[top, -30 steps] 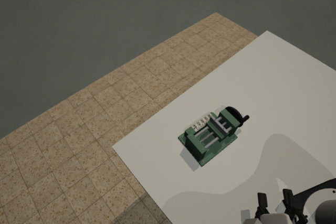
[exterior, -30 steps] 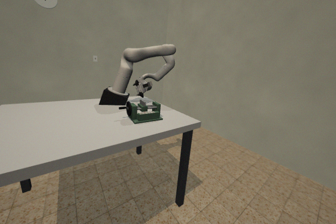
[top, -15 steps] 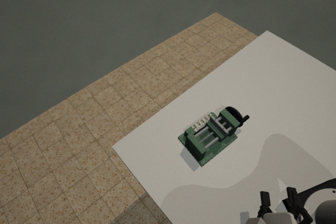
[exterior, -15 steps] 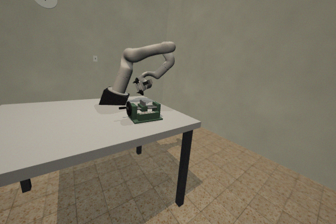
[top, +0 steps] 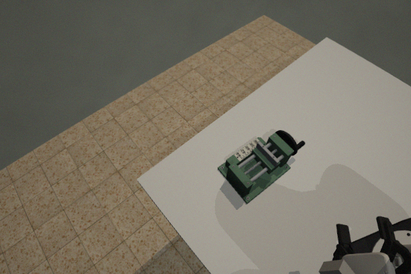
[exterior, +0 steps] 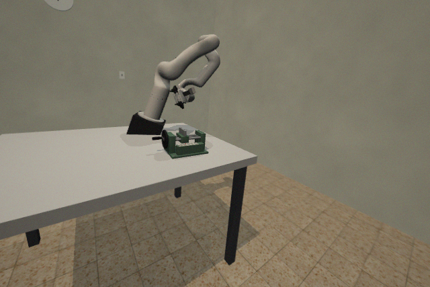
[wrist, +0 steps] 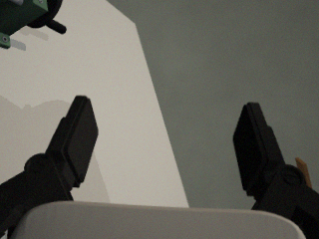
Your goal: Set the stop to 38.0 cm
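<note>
A green stop fixture point(top: 257, 167) sits on the white table, with silver rails, a grey sliding stop point(top: 265, 156) and a white ruler scale point(top: 244, 151) along one side. Its black handwheel point(top: 287, 138) with a crank handle point(top: 300, 145) is at the far end. The fixture also shows in the exterior view point(exterior: 185, 144), handwheel point(exterior: 165, 141) facing left. My gripper point(top: 363, 236) point(exterior: 180, 103) is open and empty, in the air well away from the fixture. In the wrist view the fingers stand wide apart; the fixture's corner and handle point(wrist: 30, 17) show at top left.
The white table point(exterior: 104, 162) has dark legs and stands on a tiled floor. The fixture is near the table's corner edge. The arm's dark base point(exterior: 144, 124) is behind the fixture. A clock hangs on the wall.
</note>
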You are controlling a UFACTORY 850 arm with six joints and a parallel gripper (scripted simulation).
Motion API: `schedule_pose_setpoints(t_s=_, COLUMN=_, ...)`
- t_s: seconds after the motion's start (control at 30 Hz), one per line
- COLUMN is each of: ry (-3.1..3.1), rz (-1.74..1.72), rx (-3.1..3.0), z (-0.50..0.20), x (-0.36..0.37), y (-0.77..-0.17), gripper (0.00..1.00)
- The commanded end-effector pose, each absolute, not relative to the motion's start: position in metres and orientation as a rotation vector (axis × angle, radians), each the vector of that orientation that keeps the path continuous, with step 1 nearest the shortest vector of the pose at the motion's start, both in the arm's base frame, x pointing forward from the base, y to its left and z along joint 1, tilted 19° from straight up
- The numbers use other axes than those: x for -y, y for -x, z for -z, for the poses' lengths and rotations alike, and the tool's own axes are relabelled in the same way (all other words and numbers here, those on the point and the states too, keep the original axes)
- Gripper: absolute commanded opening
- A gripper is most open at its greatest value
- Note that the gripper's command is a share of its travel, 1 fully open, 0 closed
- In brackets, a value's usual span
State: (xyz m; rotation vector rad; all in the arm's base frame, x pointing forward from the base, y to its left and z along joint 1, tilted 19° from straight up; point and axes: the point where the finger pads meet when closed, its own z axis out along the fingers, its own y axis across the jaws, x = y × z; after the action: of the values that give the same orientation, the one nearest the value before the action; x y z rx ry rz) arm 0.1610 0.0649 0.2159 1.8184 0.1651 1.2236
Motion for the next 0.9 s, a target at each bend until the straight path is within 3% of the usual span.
schedule_pose_setpoints(t_s=0.0, ry=-1.824, rz=-1.220, rx=-0.168, z=-0.242, x=-0.060, y=-0.156, gripper=1.00)
schedule_pose_setpoints(t_s=0.47, ry=-1.829, rz=-1.184, rx=-0.160, z=-0.243, x=-0.060, y=-0.155, gripper=1.00)
schedule_pose_setpoints(t_s=0.87, ry=-1.891, rz=-0.817, rx=-0.094, z=-0.218, x=-0.075, y=-0.147, gripper=1.00)
